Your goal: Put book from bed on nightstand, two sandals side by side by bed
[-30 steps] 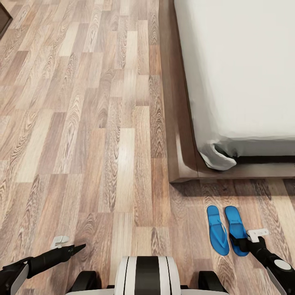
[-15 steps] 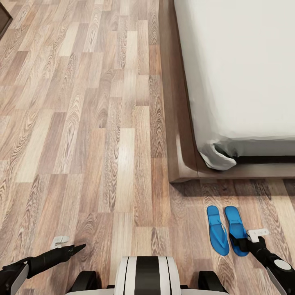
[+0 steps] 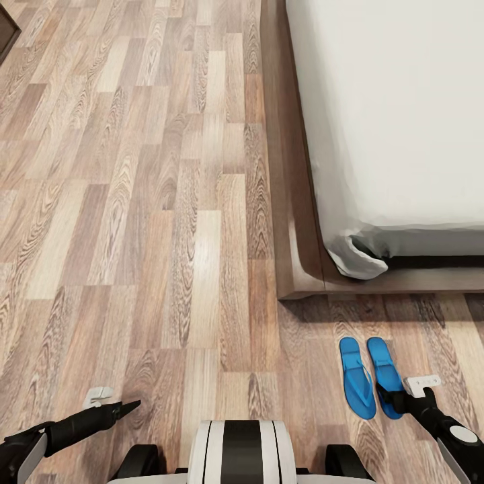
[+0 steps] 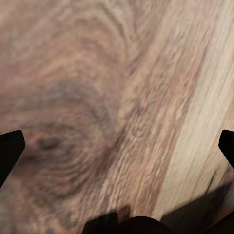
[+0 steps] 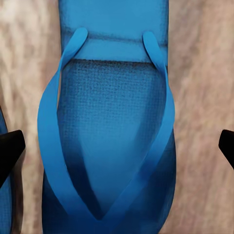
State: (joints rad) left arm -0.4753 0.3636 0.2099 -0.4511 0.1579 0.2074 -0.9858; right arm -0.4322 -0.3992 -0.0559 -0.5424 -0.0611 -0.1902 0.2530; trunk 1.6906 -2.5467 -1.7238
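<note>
Lying side by side, two bright blue sandals (image 3: 371, 376) sit beneath the right pincer's (image 5: 117, 146) spread fingers.

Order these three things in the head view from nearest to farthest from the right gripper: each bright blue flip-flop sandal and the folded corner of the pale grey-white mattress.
1. The right-hand blue sandal, directly at the right gripper.
2. The left-hand blue sandal, beside the first, toward the robot's left.
3. The mattress corner, farther ahead on the dark brown bed frame.
</note>
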